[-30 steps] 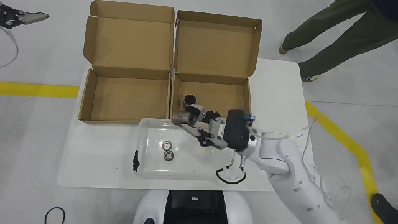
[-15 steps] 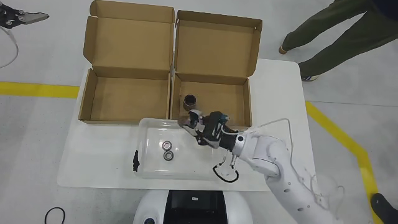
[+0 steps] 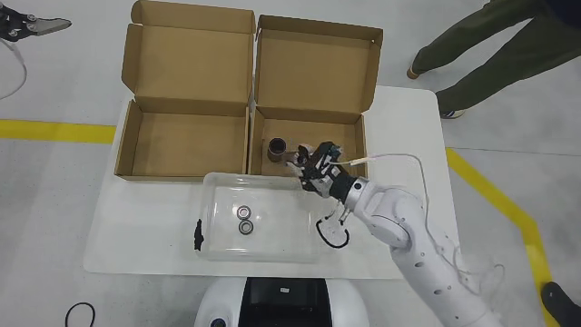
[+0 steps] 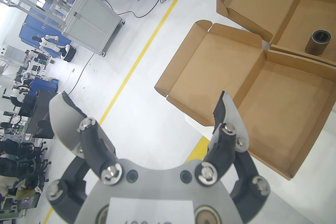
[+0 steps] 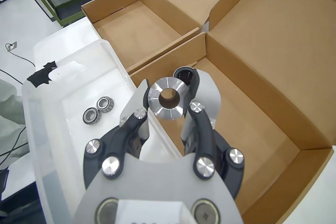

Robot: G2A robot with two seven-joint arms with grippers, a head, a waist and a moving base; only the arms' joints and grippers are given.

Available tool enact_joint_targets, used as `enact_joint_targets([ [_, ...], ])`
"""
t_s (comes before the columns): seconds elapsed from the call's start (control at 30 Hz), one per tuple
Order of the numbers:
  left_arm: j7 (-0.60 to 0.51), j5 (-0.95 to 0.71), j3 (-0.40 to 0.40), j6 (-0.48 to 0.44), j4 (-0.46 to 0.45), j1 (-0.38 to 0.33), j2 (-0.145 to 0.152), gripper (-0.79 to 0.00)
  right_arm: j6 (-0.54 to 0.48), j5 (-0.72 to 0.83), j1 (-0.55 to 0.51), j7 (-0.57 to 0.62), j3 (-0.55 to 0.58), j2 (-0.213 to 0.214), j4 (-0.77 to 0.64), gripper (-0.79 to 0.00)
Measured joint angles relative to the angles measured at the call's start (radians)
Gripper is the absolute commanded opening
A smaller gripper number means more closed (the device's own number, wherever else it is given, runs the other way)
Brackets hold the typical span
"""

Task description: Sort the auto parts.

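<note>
- Two open cardboard boxes stand side by side on the white worktop [image 3: 408, 127], in the upper middle of the top view: the left box [image 3: 182, 143] and the right box [image 3: 318, 138]. Both lids are folded back.
- One dark sleeve [image 3: 276, 148] stands upright in the right box, near its front left corner.
- A clear tray [image 3: 222, 241] lies just in front of the boxes, in the lower middle of the frame. It holds one bearing [image 3: 245, 211] and a second bearing [image 3: 246, 226], close together.
- A scrap of black tape [image 3: 197, 233] sits at the tray's left rim.
- The right arm [image 3: 399, 227] extends from the lower right of the frame to its centre. The right jaws are over the front wall of the right box, where it meets the tray.
- Right jaws: set narrow, clamped on a silver bushing [image 5: 168, 101], one finger on each side of its round body. The bored end face is turned toward the wrist camera. The bushing hangs in the air just beside the dark sleeve. Contact between the two cannot be determined.
- Left jaws: spread wide, holding nothing and touching nothing. They are at the upper left edge of the top view, over the floor and well apart from the worktop.
</note>
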Motion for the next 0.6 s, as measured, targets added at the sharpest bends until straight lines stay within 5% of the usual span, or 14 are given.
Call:
enact_joint_targets([
  [0.6, 0.000, 0.000, 0.000, 0.000, 0.000, 0.000, 0.000, 0.000, 0.174, 0.021, 0.146, 0.130, -0.066, -0.039, 0.203, -0.785],
])
